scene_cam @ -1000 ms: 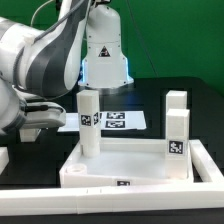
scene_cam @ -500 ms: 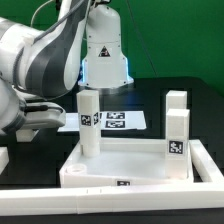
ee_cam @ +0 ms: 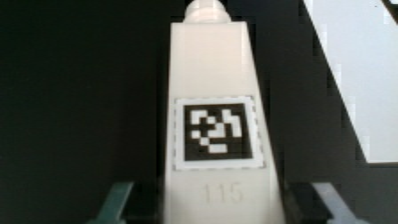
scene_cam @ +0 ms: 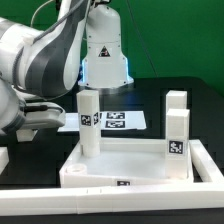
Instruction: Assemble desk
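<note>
Wrist view shows a tagged leg (ee_cam: 214, 110) between the end effector (ee_cam: 221, 205) fingers — closed on it, holding it. Leg-fitting step, I judge: three legs stand on the tabletop (scene_cam: 135, 165). Next — lift squarely, bringing it upright.

The grey-and-white jointed robot arm (scene_cam: 45, 60) reaches in from the exterior view's left. In the wrist view, the pincer (ee_cam: 222, 203) shows two dark fingertips (ee_cam: 119, 202) closed on the leg from either side.
</note>
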Robot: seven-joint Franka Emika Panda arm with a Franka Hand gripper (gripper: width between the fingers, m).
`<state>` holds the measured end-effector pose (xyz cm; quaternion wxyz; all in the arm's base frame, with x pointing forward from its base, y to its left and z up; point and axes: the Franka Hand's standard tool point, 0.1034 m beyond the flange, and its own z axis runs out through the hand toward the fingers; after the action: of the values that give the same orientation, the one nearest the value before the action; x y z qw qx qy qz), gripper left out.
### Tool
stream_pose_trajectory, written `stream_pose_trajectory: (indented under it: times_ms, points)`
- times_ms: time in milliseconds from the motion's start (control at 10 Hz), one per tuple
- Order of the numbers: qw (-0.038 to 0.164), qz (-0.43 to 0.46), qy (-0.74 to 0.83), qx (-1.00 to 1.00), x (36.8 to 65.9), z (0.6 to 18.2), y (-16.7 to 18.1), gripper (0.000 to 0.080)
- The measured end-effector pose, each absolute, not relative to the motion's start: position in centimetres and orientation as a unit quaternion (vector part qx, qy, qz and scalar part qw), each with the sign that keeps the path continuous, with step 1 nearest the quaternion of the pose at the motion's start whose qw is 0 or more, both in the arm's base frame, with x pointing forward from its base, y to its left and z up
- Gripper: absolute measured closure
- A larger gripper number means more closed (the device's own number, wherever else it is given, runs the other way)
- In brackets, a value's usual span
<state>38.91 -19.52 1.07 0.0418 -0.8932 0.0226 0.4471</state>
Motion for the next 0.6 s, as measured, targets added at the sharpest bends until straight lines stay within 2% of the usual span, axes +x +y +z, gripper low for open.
stream_pose_trajectory:
  times_ms: [200,300,400,600]
  points:
    - [0.044,0.451,0.025,-0.891,39.0,1.5,-19.4,0.0512]
    - [0.056,0.473,0.036,-0.878,40.1,4.6,-18.6,0.0512]
    - [0.058,0.463,0.05,-0.883,42.3,7.1,-18.4,0.0512]
    - [0.052,0.425,0.08,-0.9,44.4,10.7,-17.9,0.0512]
